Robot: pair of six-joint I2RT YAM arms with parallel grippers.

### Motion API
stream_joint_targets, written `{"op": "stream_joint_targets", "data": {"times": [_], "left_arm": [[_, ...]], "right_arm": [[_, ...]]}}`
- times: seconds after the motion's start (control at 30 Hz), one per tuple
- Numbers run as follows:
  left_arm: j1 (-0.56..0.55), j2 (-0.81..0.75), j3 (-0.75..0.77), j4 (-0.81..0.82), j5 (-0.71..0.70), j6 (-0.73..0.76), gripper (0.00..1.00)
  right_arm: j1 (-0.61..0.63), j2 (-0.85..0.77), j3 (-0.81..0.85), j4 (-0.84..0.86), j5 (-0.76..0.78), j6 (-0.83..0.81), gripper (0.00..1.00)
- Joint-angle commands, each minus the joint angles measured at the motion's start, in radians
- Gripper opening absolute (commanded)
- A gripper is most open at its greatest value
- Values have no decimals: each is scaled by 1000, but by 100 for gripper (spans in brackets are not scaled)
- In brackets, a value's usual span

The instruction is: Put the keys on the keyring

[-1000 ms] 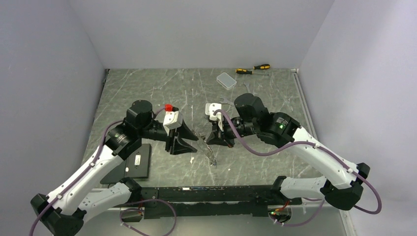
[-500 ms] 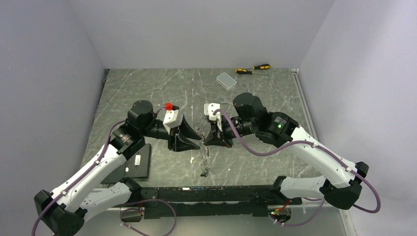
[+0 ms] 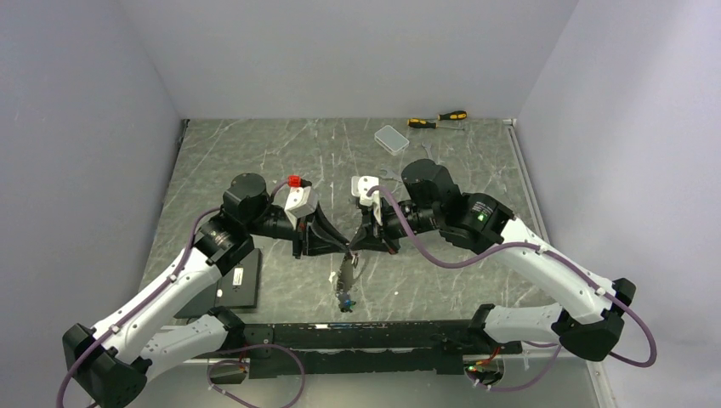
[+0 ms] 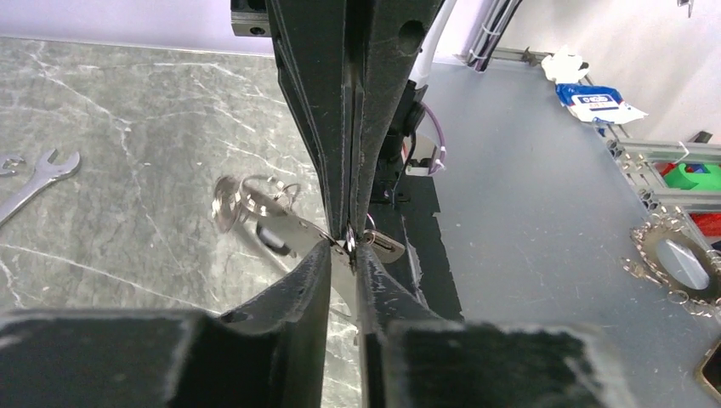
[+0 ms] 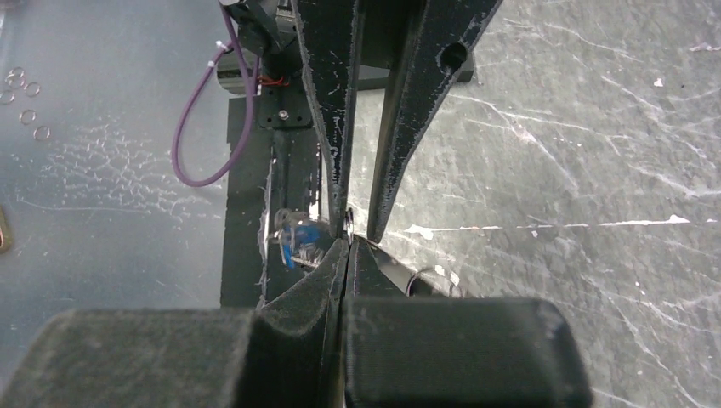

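Black left tool (image 4: 344,255) reaches over the middle of the table (image 3: 255,153), jaws a sliver apart around thin metal; whether it grips cannot be told. Keys (image 3: 346,285) dangle just below on the keyring (image 4: 289,189). Right tool (image 5: 344,246) meets it tip to tip, pinched tight on that ring.

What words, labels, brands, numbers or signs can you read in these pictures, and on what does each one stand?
No text can be read in any view.
White label on the black box, top view: too small to read.
Blue and white packet, left wrist view: its print is blurred.
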Motion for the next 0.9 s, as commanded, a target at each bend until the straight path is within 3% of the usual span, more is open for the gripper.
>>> {"op": "stream_joint_targets", "data": {"times": [0.0,0.03,0.13,0.23,0.3,0.5,0.7,0.87], "left_arm": [[-10,3,-3,55,22,-20,9],[-10,3,-1,55,19,-23,0],[-10,-18,-3,68,5,-37,0],[-9,-50,-11,78,0,-49,0],[-9,-70,-21,115,0,-62,0],[-7,-93,-47,191,28,-103,0],[-6,-108,-64,232,31,-130,0],[-5,-124,-72,244,25,-137,0]], "right_arm": [[5,-2,8,107,-33,10,0],[5,-4,6,112,-37,11,0],[5,-26,-22,157,-26,31,1],[5,-80,-93,235,0,58,36],[3,-130,-151,282,8,79,45],[-13,-243,-284,411,-22,157,44],[-18,-246,-330,491,-7,209,39],[-19,-232,-346,544,-15,234,29]]}}
